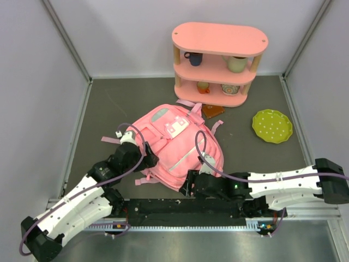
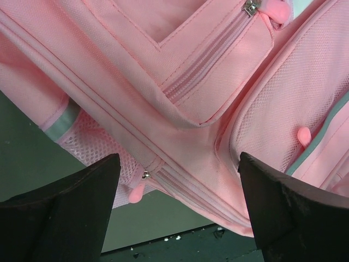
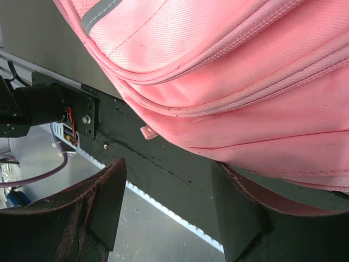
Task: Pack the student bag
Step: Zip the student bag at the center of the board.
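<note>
At the near edge of the table (image 1: 103, 103), the right gripper (image 1: 188, 183) lay low beside the black rail (image 1: 180, 208). In the right wrist view its fingers (image 3: 98, 202) stood apart and held nothing between them, and the near end of the student bag (image 3: 245, 82) rested over one of them. A little farther, the left gripper (image 1: 148, 159) was at the bag's left side. In the left wrist view it (image 2: 180, 158) was also spread wide, and between its tips the zipped pockets and a mesh side pocket were seen.

The student bag (image 1: 174, 147) lay flat in the middle of the table with its front up. Its long axis ran roughly from near to far, and the end with the grey-green patch (image 1: 160, 114) pointed to the back. The small emblem (image 1: 177, 126) was too small to read.

Beyond the bag stood the pink shelf (image 1: 218, 38) with cups and a bowl on it, and the green plate (image 1: 272, 125) lay to the right, well apart from the bag.
</note>
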`<state>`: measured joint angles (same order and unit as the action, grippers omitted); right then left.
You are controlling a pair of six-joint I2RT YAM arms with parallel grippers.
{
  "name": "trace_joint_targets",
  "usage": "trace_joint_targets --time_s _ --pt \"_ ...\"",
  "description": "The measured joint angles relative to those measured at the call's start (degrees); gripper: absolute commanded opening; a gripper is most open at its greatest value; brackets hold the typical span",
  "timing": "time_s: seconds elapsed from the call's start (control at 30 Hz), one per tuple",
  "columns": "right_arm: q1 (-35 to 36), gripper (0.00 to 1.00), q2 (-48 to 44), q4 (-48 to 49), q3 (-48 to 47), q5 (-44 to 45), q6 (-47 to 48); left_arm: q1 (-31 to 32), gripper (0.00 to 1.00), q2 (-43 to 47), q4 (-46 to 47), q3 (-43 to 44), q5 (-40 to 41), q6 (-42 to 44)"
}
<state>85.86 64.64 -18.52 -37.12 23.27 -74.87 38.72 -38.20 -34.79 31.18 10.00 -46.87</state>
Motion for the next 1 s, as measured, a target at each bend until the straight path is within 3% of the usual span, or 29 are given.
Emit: trace_joint_targets --time_s 0.27,0.5,0.77,1.0 --pt "-4.81 0.63 -2.93 0.22 4.94 -0.9 -0.31 0.0 0.95 -0.07 0.98 0.0 -0.85 0.35" --pt "-14.95 0.63 -11.82 -1.53 9.51 -0.98 3.13 0.0 0.98 1.03 1.03 0.37 -1.42 1.01" --pt "-27.8 0.63 -13.29 -1.75 9.77 -2.45 11.56 0.0 0.98 1.7 1.22 0.9 -1.46 1.4" --pt "-28.13 0.63 -19.91 -2.58 9.7 -5.64 16.83 0.0 0.98 2.01 1.38 0.2 -1.4 1.11"
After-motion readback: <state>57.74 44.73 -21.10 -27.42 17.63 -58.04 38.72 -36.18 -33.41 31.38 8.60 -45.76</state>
